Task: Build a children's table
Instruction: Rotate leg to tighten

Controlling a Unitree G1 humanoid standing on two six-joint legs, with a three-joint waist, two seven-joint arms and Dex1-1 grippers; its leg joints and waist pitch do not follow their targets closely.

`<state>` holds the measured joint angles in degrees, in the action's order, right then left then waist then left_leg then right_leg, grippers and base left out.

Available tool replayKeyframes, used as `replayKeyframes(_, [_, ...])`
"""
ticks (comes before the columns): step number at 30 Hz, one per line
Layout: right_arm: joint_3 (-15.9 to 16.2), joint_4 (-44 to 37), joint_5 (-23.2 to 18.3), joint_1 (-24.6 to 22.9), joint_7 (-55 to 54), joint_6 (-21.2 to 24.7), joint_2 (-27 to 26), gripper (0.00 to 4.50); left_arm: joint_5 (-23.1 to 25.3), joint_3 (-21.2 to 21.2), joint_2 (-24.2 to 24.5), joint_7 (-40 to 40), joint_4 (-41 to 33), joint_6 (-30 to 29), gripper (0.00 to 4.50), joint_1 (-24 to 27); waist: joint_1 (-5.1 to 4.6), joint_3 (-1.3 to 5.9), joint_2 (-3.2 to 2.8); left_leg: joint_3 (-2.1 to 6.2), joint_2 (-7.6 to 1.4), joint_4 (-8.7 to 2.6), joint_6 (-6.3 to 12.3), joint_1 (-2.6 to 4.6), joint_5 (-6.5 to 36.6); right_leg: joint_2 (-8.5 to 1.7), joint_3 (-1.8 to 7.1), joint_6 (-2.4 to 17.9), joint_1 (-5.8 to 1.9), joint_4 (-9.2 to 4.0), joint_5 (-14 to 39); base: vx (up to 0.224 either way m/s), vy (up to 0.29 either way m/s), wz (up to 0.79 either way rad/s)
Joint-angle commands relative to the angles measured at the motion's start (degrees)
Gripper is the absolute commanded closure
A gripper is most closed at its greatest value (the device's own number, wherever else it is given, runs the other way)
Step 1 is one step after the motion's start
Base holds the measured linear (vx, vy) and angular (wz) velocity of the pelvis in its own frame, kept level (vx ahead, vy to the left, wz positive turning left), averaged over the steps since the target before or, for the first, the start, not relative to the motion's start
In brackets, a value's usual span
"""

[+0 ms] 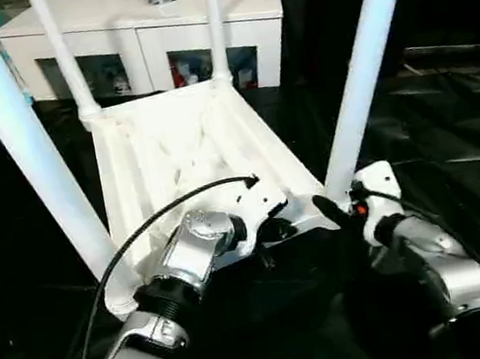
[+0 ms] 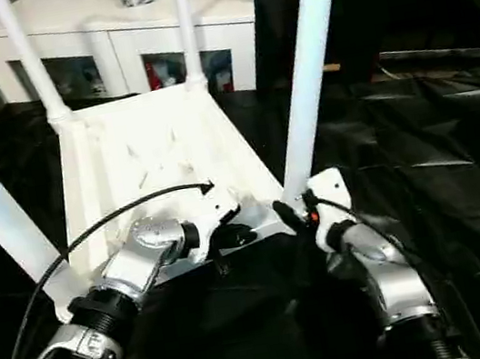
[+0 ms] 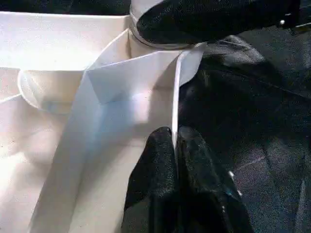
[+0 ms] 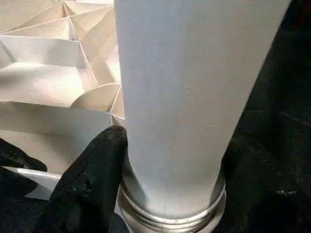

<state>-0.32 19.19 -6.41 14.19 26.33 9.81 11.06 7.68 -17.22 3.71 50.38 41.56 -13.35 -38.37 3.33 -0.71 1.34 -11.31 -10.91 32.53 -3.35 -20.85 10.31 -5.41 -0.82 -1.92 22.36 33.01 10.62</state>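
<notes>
The children's table lies upside down on the black cloth, its ribbed white top facing up. All four white legs stand in the corner sockets: near left, far left, far right and near right. My left gripper is shut on the thin near rim of the top, one finger on each side. My right gripper is partly open around the base of the near right leg, with a black finger pressed against it just above the socket.
A white cabinet with glass doors stands behind the table, with small toys on top. Shiny black cloth covers the work surface on all sides. A black cable arcs over my left forearm.
</notes>
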Motion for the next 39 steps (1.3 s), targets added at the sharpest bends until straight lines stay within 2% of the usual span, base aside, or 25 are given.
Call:
replayKeyframes(1, [7.8, -2.4, -2.8, -0.7, 10.4, 1.5, -2.0, 1.21, -1.2, -0.6, -2.0, -1.0, 1.8, 0.4, 4.50, 0.8, 0.01, 1.44, 1.08, 1.37, -1.72, -4.53, 0.94, 0.43, 22.1, -2.22, 0.72, 6.3, -0.64, -5.29, 26.8, 0.000, 0.000, 0.00])
replayKeyframes(3, [8.1, -3.7, -3.5, -1.1, 12.9, 1.8, -0.5, 1.09, -1.7, -0.7, -1.3, 1.0, 1.2, 1.4, 4.50, 1.2, 0.11, 1.42, 1.10, 1.29, -1.77, -4.51, 1.51, 0.27, 21.1, -2.19, 0.81, 6.5, -0.74, -5.24, 25.4, 0.000, 0.000, 0.00])
replayKeyframes(5, [9.5, -5.6, -3.2, -2.0, 18.1, 1.7, 3.6, 0.73, -2.2, -0.8, 0.1, 4.0, 0.2, 2.1, 4.50, 1.7, 0.40, 1.61, 1.35, 1.12, -1.88, -4.33, 2.31, 0.16, 18.6, -2.19, 0.85, 7.2, -1.09, -4.87, 22.0, 0.000, 0.000, 0.00])
replayKeyframes(7, [10.1, -6.5, -2.8, -2.5, 20.8, 1.5, 6.0, 0.73, -2.6, -0.8, 1.1, 6.1, -0.3, 2.6, 4.50, 2.0, 0.55, 1.60, 1.31, 0.95, -1.90, -4.18, 3.15, 0.05, 17.3, -2.14, 0.91, 8.1, -1.15, -4.58, 19.3, 0.000, 0.000, 0.00])
replayKeyframes(10, [9.9, -9.1, -3.5, -3.8, 27.0, 0.8, 11.4, 0.73, -3.7, -1.4, 4.5, 12.6, -2.4, 3.3, 4.50, 2.8, 0.78, 1.57, 1.39, 0.90, -1.95, -4.18, 3.74, -0.05, 16.3, -2.30, 0.90, 8.2, -1.30, -4.64, 19.7, 0.000, 0.000, 0.00])
replayKeyframes(11, [9.7, -8.7, -3.6, -3.7, 27.8, 0.3, 12.2, 0.73, -4.0, -1.6, 5.3, 14.2, -3.0, 3.2, 4.50, 3.0, 0.77, 1.62, 1.24, 0.84, -2.06, -4.13, 4.06, 0.00, 15.7, -2.21, 0.96, 8.9, -1.22, -4.37, 18.0, 0.000, 0.000, 0.00])
replayKeyframes(13, [9.2, -7.6, -3.6, -3.2, 29.2, -0.6, 13.3, 0.73, -4.9, -1.9, 6.8, 17.6, -4.3, 3.6, 4.50, 3.6, 0.71, 1.71, 1.22, 0.89, -2.01, -4.17, 3.91, -0.17, 15.0, -2.26, 0.86, 9.7, -1.41, -4.19, 17.0, 0.000, 0.000, 0.00])
replayKeyframes(15, [8.5, -6.6, -4.0, -2.7, 31.4, -1.1, 14.7, 0.73, -6.0, -1.9, 8.8, 21.9, -6.2, 3.6, 4.50, 4.4, 0.53, 1.71, 1.12, 0.82, -2.10, -4.14, 3.79, -0.06, 15.1, -2.11, 0.83, 10.5, -1.25, -4.01, 15.6, 0.000, 0.000, 0.00])
replayKeyframes(18, [8.3, -6.5, -4.0, -2.6, 32.6, -1.2, 15.8, 0.73, -6.5, -1.5, 10.1, 23.4, -7.1, 3.4, 4.50, 4.8, 0.41, 1.71, 1.15, 0.75, -2.22, -4.13, 3.98, 0.09, 15.3, -2.13, 0.86, 11.4, -1.19, -3.91, 15.1, 0.000, 0.000, 0.00])
replayKeyframes(19, [8.5, -6.5, -3.9, -2.6, 33.4, -1.2, 16.6, 0.73, -6.5, -1.4, 10.8, 23.8, -7.2, 3.6, 4.50, 5.0, 0.49, 1.76, 0.95, 0.81, -2.31, -4.13, 3.85, 0.14, 14.7, -2.11, 0.86, 11.7, -1.23, -3.72, 13.8, 0.000, 0.000, 0.00])
replayKeyframes(23, [8.2, -6.3, -4.2, -2.6, 33.9, -1.5, 16.8, 0.73, -6.6, -1.2, 11.1, 23.6, -7.2, 3.9, 4.50, 5.4, 0.50, 1.71, 1.32, 0.66, -2.22, -3.97, 4.14, 0.05, 14.5, -2.10, 0.85, 12.4, -1.31, -3.45, 12.0, 0.000, 0.000, 0.00])
replayKeyframes(27, [8.1, -7.1, -4.8, -3.0, 34.4, -1.6, 16.2, 0.73, -6.7, -1.3, 11.1, 24.0, -8.3, 3.3, 4.50, 6.0, 0.57, 1.63, 1.46, 0.58, -2.22, -3.92, 4.07, 0.16, 15.2, -2.23, 0.94, 11.9, -1.22, -3.69, 14.1, 0.000, 0.000, 0.00])
replayKeyframes(30, [8.3, -7.5, -5.2, -3.0, 34.6, -1.4, 15.9, 0.73, -6.6, -1.4, 10.9, 24.3, -8.7, 3.1, 4.50, 6.2, 0.60, 1.70, 1.35, 0.64, -2.24, -3.93, 4.01, 0.11, 14.2, -2.17, 0.92, 11.8, -1.29, -3.52, 13.3, 0.000, 0.000, 0.00])
replayKeyframes(32, [8.5, -7.7, -5.8, -3.1, 35.2, -1.1, 15.7, 1.00, -6.6, -1.4, 10.9, 24.3, -8.9, 3.1, 4.50, 6.3, 0.57, 1.78, 1.50, 0.57, -2.20, -3.78, 4.34, 0.12, 13.4, -2.11, 0.90, 12.2, -1.33, -3.36, 11.6, 0.000, 0.000, 0.00])
replayKeyframes(34, [8.5, -7.8, -5.9, -3.2, 35.3, -1.1, 15.8, 1.10, -6.6, -1.5, 10.9, 24.4, -8.9, 3.1, 4.50, 6.4, 0.64, 1.78, 1.40, 0.54, -2.19, -3.71, 4.69, 0.12, 12.7, -2.12, 0.91, 12.7, -1.37, -3.24, 10.4, 0.000, 0.000, 0.00])
replayKeyframes(35, [8.6, -7.9, -6.0, -3.3, 35.5, -0.9, 15.8, 1.32, -6.6, -1.5, 10.9, 24.4, -9.0, 3.0, 4.50, 6.4, 0.68, 1.76, 1.49, 0.49, -2.15, -3.66, 4.93, 0.10, 12.6, -2.11, 0.90, 12.8, -1.41, -3.23, 10.4, 0.000, 0.000, 0.00])
replayKeyframes(39, [8.9, -8.2, -6.7, -3.7, 36.2, -0.2, 15.9, 1.53, -6.6, -1.8, 10.9, 24.6, -9.4, 2.6, 4.50, 6.8, 0.74, 1.78, 1.52, 0.52, -2.19, -3.66, 4.94, 0.13, 12.6, -2.11, 0.88, 12.7, -1.45, -3.21, 10.7, 0.000, 0.000, 0.00])
